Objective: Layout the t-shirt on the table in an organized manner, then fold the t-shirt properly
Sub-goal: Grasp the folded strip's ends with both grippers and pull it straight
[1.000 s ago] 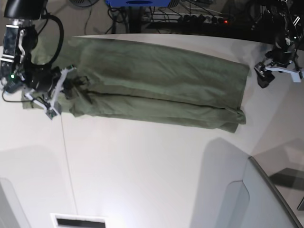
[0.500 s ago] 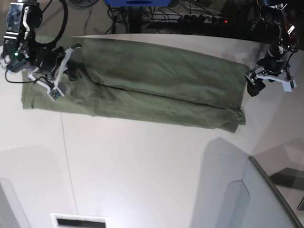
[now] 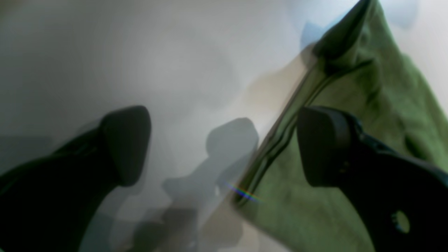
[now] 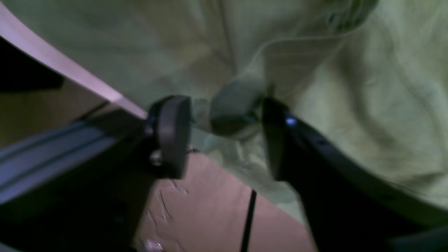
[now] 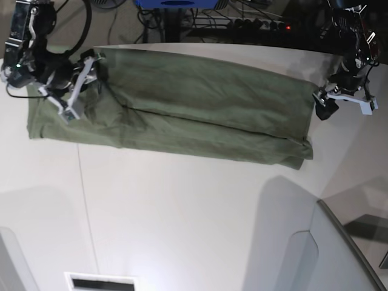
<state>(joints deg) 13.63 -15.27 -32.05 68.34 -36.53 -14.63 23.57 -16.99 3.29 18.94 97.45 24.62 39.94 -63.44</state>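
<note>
1. The olive t-shirt (image 5: pixel 182 112) lies spread as a long band across the far side of the white table (image 5: pixel 182 218).
2. The left gripper (image 5: pixel 343 101) hangs wide, empty, at its hem edge.
3. The right gripper (image 4: pixel 224 136) is parted over bunched cloth, possibly touching it.
4. The fabric looks soft, light and wrinkly; pinching corners or hems seems best.

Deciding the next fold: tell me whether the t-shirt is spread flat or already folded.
Folded. The t-shirt lies on the table as a long band, an upper layer ending at a lengthwise edge over a lower layer.
</note>
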